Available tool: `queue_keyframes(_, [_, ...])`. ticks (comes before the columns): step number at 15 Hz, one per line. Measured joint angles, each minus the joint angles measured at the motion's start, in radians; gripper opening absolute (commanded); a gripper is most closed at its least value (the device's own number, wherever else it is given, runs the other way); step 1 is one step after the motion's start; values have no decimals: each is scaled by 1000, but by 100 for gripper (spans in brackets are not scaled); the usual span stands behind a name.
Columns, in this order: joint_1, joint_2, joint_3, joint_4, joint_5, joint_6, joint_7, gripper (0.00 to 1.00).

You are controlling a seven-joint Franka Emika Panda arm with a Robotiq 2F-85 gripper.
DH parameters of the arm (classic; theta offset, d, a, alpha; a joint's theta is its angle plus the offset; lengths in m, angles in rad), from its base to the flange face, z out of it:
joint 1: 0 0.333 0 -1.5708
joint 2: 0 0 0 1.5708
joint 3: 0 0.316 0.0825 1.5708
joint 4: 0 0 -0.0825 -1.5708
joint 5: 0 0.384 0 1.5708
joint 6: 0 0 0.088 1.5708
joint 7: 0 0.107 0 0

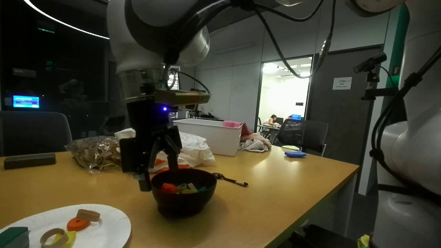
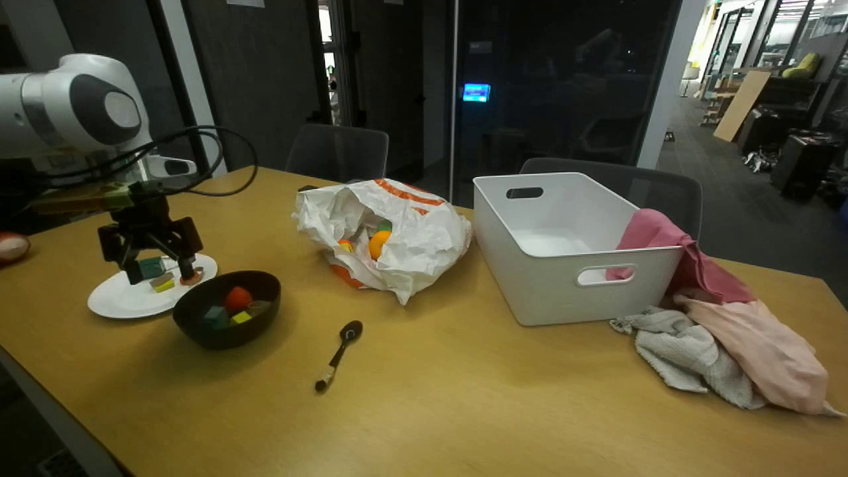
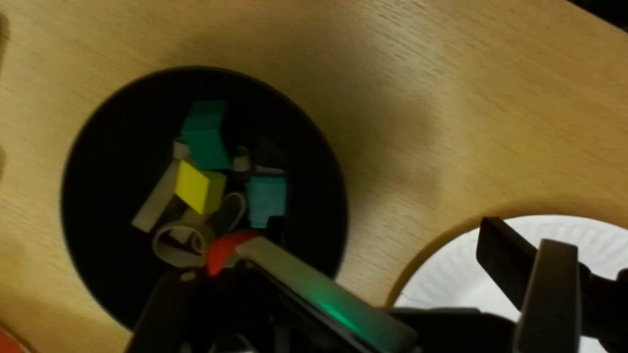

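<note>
My gripper (image 1: pixel 159 174) stands open beside and partly over the rim of a black bowl (image 1: pixel 184 203), with nothing visible between its fingers. In the wrist view the bowl (image 3: pixel 314 162) holds a yellow block (image 3: pixel 196 189), green-teal blocks (image 3: pixel 205 139), a red-orange piece (image 3: pixel 223 250) and several tan rings and strips. One finger overlaps the bowl's edge there, while the opposite finger (image 3: pixel 505 260) is over the white plate (image 3: pixel 446 279). On the plate, in an exterior view, lie an orange piece (image 1: pixel 78 224), tan rings (image 1: pixel 88 215), a yellow piece (image 1: pixel 70 238) and a green block (image 1: pixel 15 236).
A black spoon (image 2: pixel 339 351) lies near the bowl. Further along the table are a crumpled white bag (image 2: pixel 424 232) with fruit-like items, a white bin (image 2: pixel 550 285), cloths (image 2: pixel 755 344), a clear bag (image 1: pixel 98 151), a dark bar (image 1: pixel 30 161) and a blue object (image 1: pixel 295 154).
</note>
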Motion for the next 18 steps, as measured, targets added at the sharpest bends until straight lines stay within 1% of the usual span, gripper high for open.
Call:
queue_keyframes(3, [42, 62, 36, 45, 3, 17, -15, 100])
queue_keyframes(6, [82, 147, 55, 109, -5, 43, -46, 100])
queue_keyframes(9, [114, 237, 56, 189, -30, 53, -79, 100])
queue_keyframes(13, [138, 344, 50, 299, -60, 52, -118, 100])
queue_keyframes(18, [149, 429, 21, 402, -112, 51, -158, 100])
